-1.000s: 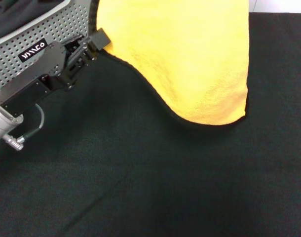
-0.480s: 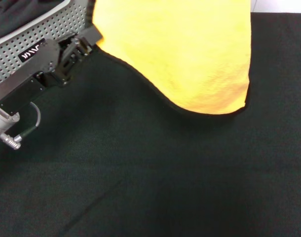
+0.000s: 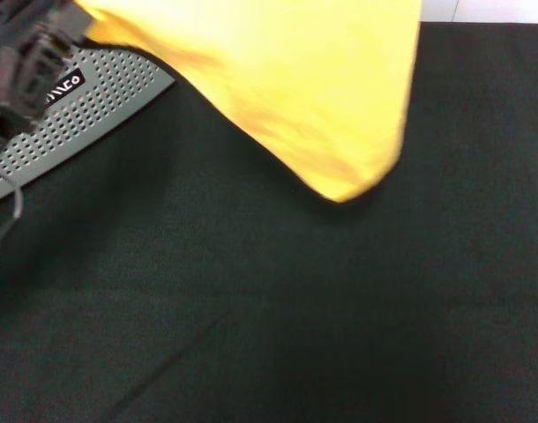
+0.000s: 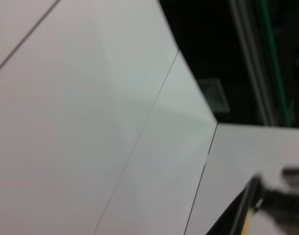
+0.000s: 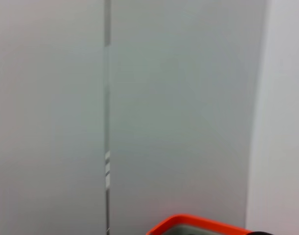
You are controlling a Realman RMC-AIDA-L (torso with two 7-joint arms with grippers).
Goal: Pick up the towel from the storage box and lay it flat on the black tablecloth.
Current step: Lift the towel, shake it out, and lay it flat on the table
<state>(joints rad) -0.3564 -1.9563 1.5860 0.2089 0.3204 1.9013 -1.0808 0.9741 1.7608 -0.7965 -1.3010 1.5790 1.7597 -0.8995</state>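
Head view: the black tablecloth (image 3: 322, 317) covers the table, faintly creased; the towel (image 3: 295, 79) hangs above it beside the storage box (image 3: 93, 106). The left tool (image 3: 26, 53) is blurred, its grip unreadable. White wall panels (image 4: 90, 122) fill the wrist views.

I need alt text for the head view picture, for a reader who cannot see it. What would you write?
A yellow-orange towel hangs in the air over the black tablecloth, its lowest corner clear of the cloth. At upper left, the left pincer is blurred at the towel's edge, above the perforated grey storage box.
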